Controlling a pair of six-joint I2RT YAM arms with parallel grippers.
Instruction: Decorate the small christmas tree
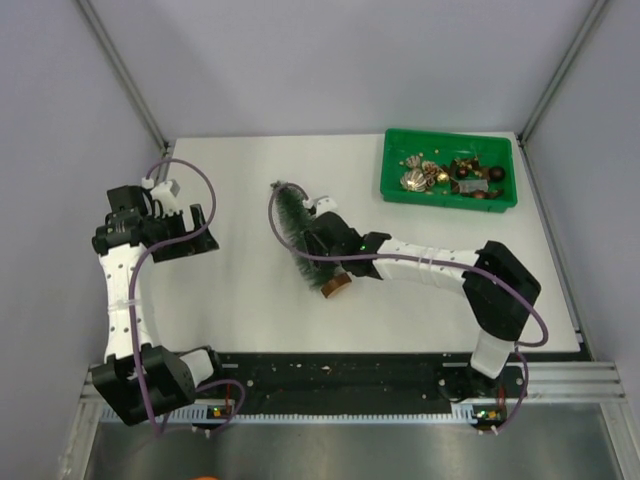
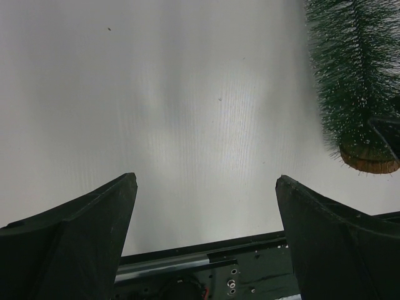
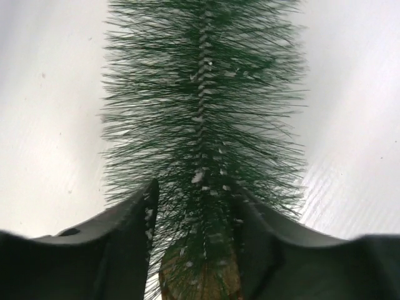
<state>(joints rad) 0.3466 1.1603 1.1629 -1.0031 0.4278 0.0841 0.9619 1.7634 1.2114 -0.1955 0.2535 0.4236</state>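
The small christmas tree (image 1: 292, 218) lies tilted on the white table, tip toward the far left and brown disc base (image 1: 336, 285) toward the near side. My right gripper (image 1: 322, 242) reaches in from the right and is opening around the tree's lower part. In the right wrist view its fingers (image 3: 131, 231) press into the bristles on both sides of the trunk (image 3: 201, 125), just above the base. My left gripper (image 1: 188, 232) stands open at the left, well apart from the tree. Its wrist view has nothing between the fingers (image 2: 75, 231), and the tree (image 2: 350, 81) shows at the right.
A green plastic tray (image 1: 392, 170) with several gold and dark ornaments (image 1: 450, 178) stands at the back right. The black rail (image 1: 340, 375) runs along the table's near edge. Frame posts rise at the back corners.
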